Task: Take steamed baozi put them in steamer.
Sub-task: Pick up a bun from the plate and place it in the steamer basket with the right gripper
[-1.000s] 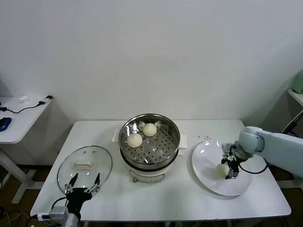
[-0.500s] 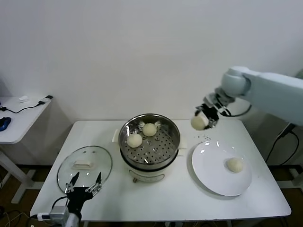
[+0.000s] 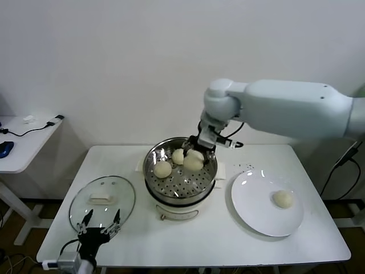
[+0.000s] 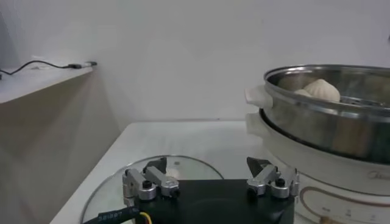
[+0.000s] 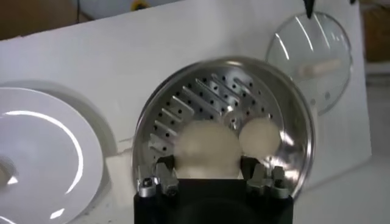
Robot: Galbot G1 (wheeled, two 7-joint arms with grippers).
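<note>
The steel steamer [image 3: 180, 188] stands mid-table on its cream base. Two baozi [image 3: 162, 169] [image 3: 178, 155] lie on its perforated tray. My right gripper [image 3: 195, 153] is over the steamer's right side, shut on a third baozi [image 3: 194, 162] just above the tray. In the right wrist view this baozi [image 5: 206, 149] fills the gap between the fingers [image 5: 159, 176], with another baozi [image 5: 260, 135] beside it in the steamer [image 5: 183, 103]. A fourth baozi [image 3: 283, 198] lies on the white plate [image 3: 256, 211]. My left gripper [image 3: 100, 220] is open and parked by the front left edge.
The glass lid [image 3: 101, 197] lies flat left of the steamer, just beyond the left gripper; it also shows in the left wrist view [image 4: 158, 167]. A side table [image 3: 23, 140] with cables stands at far left. The right arm spans above the table's right half.
My right gripper has lifted a baozi off the plate, swung left through the air and come down over the steamer. The left arm has not moved.
</note>
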